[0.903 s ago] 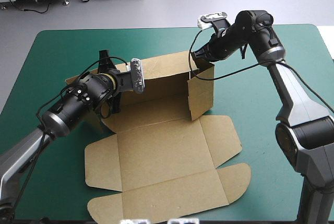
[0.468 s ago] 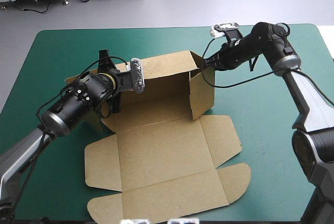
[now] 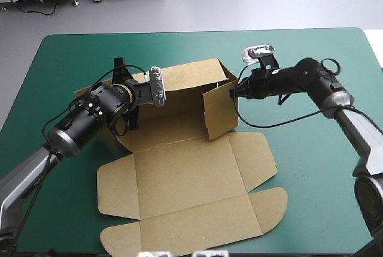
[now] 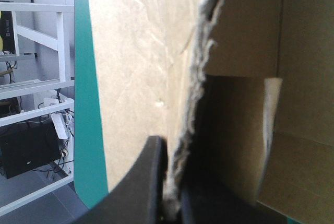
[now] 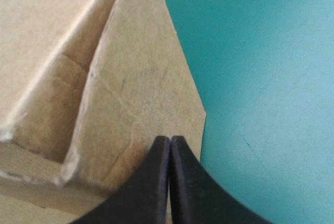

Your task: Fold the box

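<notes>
One box (image 3: 185,173) on teal-green cover (image 3: 311,173)

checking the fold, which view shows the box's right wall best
The high view: the right wall stands whole, the right gripper at it. The right wrist view shows only part of its face; the left wrist view, hardly any.

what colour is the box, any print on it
The box is plain brown board, no print; shows best in the high view.

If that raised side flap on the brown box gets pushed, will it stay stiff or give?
The flap probably swings at its crease yet stays flat, being stiff board. The box looks light; the left end effector pinching it likely prevents sliding.
</notes>
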Motion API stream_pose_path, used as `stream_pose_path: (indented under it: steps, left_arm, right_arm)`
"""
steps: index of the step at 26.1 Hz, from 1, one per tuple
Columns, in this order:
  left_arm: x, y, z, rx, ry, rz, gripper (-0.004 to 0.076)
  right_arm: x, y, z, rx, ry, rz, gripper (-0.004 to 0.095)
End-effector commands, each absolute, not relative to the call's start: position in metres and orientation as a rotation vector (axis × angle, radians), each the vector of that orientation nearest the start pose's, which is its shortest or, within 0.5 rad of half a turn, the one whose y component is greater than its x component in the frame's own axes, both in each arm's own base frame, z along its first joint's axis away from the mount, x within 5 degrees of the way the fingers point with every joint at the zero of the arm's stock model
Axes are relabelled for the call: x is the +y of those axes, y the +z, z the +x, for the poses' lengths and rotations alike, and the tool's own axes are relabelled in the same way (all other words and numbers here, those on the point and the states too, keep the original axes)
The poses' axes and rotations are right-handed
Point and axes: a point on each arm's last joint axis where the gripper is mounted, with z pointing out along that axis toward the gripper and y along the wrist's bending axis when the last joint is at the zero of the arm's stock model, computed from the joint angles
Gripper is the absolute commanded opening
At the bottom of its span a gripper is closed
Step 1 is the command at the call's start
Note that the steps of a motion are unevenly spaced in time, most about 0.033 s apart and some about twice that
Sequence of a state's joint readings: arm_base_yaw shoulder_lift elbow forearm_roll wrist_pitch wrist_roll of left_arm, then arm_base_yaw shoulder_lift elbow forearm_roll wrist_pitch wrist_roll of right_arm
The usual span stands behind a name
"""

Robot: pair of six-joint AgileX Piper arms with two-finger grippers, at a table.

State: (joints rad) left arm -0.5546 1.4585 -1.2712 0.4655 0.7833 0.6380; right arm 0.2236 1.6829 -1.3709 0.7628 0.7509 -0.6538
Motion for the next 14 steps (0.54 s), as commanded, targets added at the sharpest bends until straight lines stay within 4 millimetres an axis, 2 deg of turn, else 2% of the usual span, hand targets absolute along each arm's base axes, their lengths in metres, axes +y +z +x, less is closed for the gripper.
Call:
stream_pose_path:
  steps: [1, 8, 14]
  left_arm:
    - [-0.148, 0.345, 0.277, 1.889, 0.446, 1.508, -0.0006]
    - [-0.148, 0.345, 0.277, 1.887, 0.443, 1.506, -0.0006]
    - [-0.149, 0.345, 0.277, 1.889, 0.437, 1.504, -0.0006]
  right_arm:
    - [0.122, 0.329, 0.342, 2.123, 0.681, -0.543, -0.0004]
    - [0.121, 0.313, 0.328, 2.032, 0.672, -0.605, -0.0004]
    - [0.123, 0.307, 0.318, 1.998, 0.649, -0.765, -0.0004]
